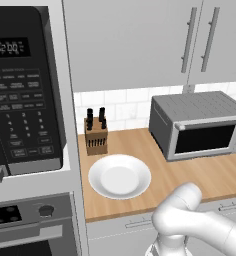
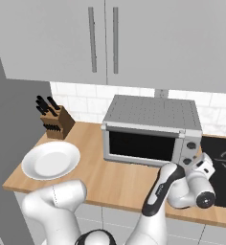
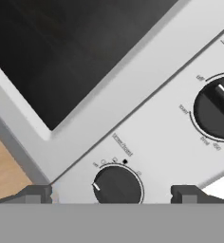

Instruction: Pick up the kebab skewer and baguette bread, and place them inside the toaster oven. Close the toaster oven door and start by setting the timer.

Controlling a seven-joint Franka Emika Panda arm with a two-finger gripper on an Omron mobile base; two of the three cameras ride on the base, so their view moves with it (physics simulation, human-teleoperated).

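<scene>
Illumination is even and diffuse across all views; no distinct light source direction can be determined. The countertop [image 1: 200,172] carries only a faint shadow under the plate [image 1: 119,176] at 6 o'clock. The toaster oven door [image 3: 61,52] glass shows a soft pale sheen from 1 o'clock toward 8 o'clock in the hand view, without hard glare. Rendering is low-resolution: the microwave [image 1: 22,90] keypad text and dial labels are blurred and illegible. No edge distortion is visible.

Tool [image 3: 111,194] fingers straddle timer knob [image 3: 117,186] — nothing between.
</scene>
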